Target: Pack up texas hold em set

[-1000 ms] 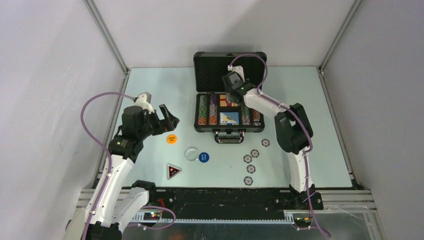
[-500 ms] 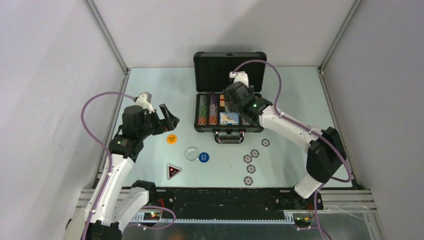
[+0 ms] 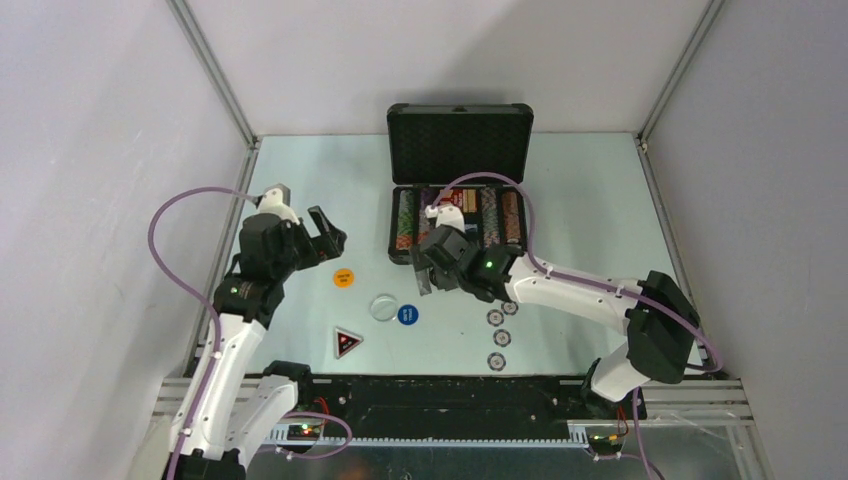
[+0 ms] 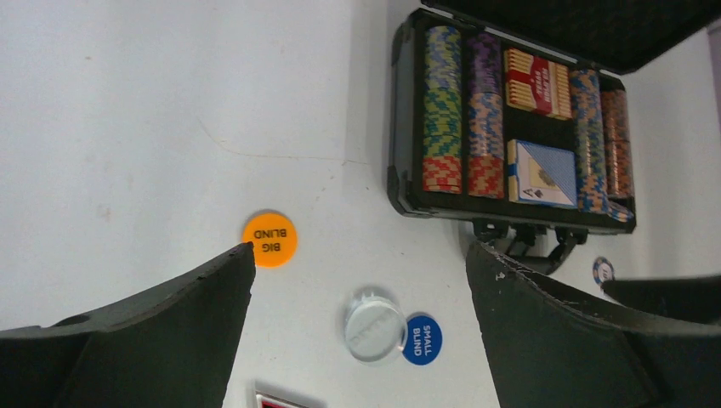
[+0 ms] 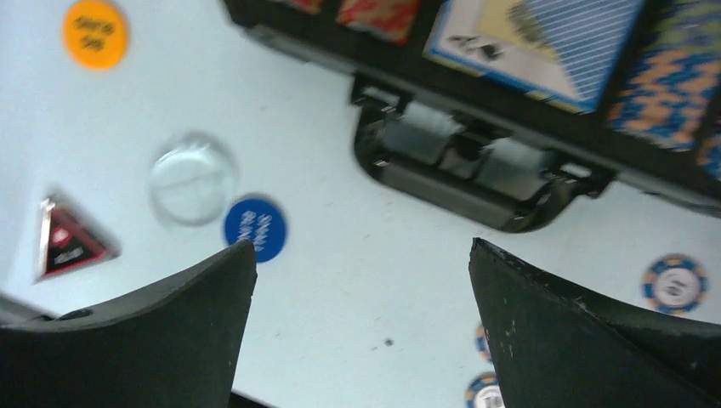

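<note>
The dark briefcase [image 3: 400, 245] lies open at the back, with rows of striped chips [image 4: 444, 119], a red card box [image 4: 536, 82] and a blue card box [image 4: 542, 172] inside. An orange button [image 3: 343, 278], a clear round button [image 3: 383, 307], a blue button [image 3: 407, 314] and the dark triangular marker [image 3: 346, 343] lie in front of it. Several loose chips [image 3: 502, 338] sit to their right. My right gripper [image 3: 432, 277] hangs open and empty above the table just before the case handle [image 5: 476, 174]. My left gripper [image 3: 333, 238] is open and empty, above the orange button [image 4: 269, 239].
The case lid [image 3: 459, 140] stands upright at the back. Grey walls with metal rails enclose the table on three sides. My right forearm [image 3: 570, 290] stretches low across the table right of the case front.
My right arm has drawn back from over the case compartments to the table in front of the handle, and its jaws have spread wider. The left arm has barely shifted.
</note>
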Action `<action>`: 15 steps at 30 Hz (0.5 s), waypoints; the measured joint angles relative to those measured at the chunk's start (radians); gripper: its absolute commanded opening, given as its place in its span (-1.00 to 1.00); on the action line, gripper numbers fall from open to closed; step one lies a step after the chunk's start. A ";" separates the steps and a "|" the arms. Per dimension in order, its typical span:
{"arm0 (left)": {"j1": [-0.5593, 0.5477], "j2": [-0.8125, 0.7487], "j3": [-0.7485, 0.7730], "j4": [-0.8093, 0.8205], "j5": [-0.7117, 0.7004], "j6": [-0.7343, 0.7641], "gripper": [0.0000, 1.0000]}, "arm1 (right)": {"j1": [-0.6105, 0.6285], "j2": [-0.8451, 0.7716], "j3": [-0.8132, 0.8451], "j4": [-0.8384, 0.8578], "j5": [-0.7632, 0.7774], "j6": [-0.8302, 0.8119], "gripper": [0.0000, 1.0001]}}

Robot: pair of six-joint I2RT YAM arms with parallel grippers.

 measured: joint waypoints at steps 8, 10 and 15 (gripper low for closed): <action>0.001 -0.032 0.000 -0.047 -0.145 0.002 0.97 | 0.098 0.041 0.006 0.055 -0.106 0.096 0.99; 0.001 -0.047 0.000 -0.055 -0.172 0.002 0.97 | 0.116 0.093 0.030 0.059 -0.135 0.109 0.99; 0.002 -0.075 0.000 -0.070 -0.229 0.000 0.97 | 0.163 0.264 0.144 0.050 -0.183 0.115 0.99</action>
